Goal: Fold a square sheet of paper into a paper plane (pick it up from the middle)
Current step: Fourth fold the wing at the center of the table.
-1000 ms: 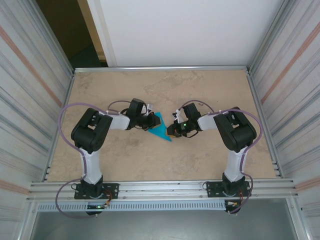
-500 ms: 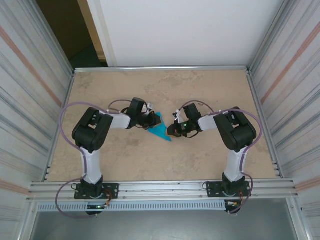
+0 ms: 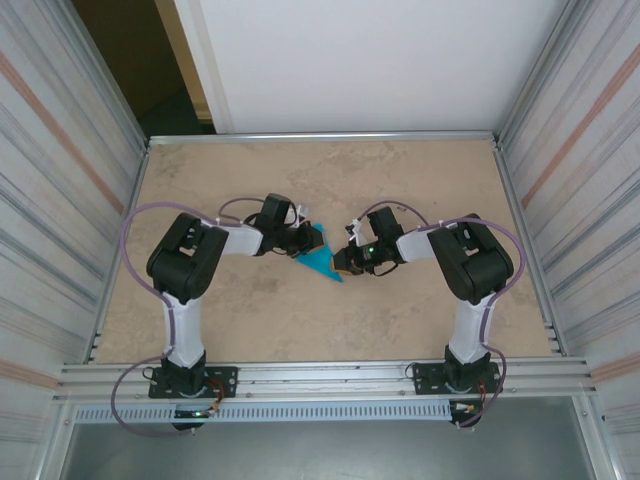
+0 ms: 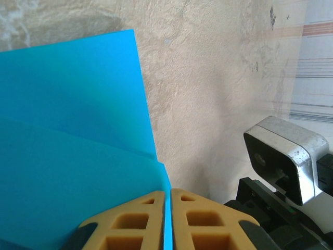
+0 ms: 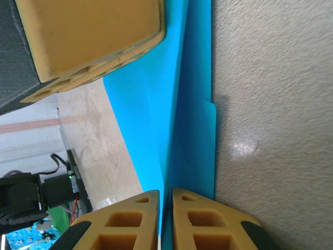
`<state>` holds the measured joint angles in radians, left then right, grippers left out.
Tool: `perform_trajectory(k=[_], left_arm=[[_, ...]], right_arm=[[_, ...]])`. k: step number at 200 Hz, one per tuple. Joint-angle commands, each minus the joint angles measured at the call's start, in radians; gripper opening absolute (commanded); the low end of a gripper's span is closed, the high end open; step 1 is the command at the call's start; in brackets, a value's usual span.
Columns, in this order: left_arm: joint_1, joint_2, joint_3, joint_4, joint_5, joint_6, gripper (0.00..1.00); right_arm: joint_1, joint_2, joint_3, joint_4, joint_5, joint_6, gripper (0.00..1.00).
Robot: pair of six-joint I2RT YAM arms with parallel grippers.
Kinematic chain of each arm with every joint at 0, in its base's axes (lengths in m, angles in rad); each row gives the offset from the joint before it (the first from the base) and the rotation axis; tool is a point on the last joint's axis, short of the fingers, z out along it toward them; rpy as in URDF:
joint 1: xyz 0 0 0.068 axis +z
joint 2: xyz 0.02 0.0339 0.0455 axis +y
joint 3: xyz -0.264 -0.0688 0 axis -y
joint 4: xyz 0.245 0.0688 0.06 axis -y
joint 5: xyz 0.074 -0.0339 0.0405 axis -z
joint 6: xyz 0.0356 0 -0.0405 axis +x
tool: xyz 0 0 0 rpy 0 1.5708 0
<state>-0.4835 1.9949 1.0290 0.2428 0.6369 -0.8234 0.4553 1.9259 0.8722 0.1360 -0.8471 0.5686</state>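
While the left gripper (image 4: 167, 192) clamps the folded square sheet of paper (image 3: 321, 256) from nine o'clock at the centre of the table (image 3: 420, 330), the right gripper (image 5: 165, 194) straddles its crease at three o'clock, grip unclear; opposing pulls could tear or skew the fold.

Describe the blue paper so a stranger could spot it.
On the beige table, look at the centre. The teal-blue paper sits there, pinched between the left gripper and the right gripper. Its bright colour and pointed fold stand out from both dark grippers.
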Motion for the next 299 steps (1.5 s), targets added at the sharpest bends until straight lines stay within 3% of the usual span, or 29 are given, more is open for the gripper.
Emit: perform_trajectory(k=[1, 97, 169, 245, 299], left_arm=[[0.008, 0.021, 0.028, -0.016, 0.021, 0.026, 0.11], [0.020, -0.038, 0.026, -0.027, 0.026, 0.029, 0.13], [0.045, -0.189, -0.141, 0.054, 0.042, 0.003, 0.18], [0.031, -0.096, -0.112, 0.119, 0.072, -0.023, 0.17], [0.016, -0.043, -0.054, 0.104, 0.070, -0.016, 0.17]], right_arm=[[-0.011, 0.051, -0.039, -0.081, 0.109, -0.017, 0.12], [-0.010, 0.047, -0.053, -0.071, 0.130, -0.028, 0.04], [-0.018, 0.047, -0.077, -0.027, 0.125, -0.019, 0.02], [-0.024, 0.050, -0.074, -0.026, 0.122, -0.013, 0.02], [-0.024, 0.054, -0.068, -0.036, 0.127, -0.012, 0.09]])
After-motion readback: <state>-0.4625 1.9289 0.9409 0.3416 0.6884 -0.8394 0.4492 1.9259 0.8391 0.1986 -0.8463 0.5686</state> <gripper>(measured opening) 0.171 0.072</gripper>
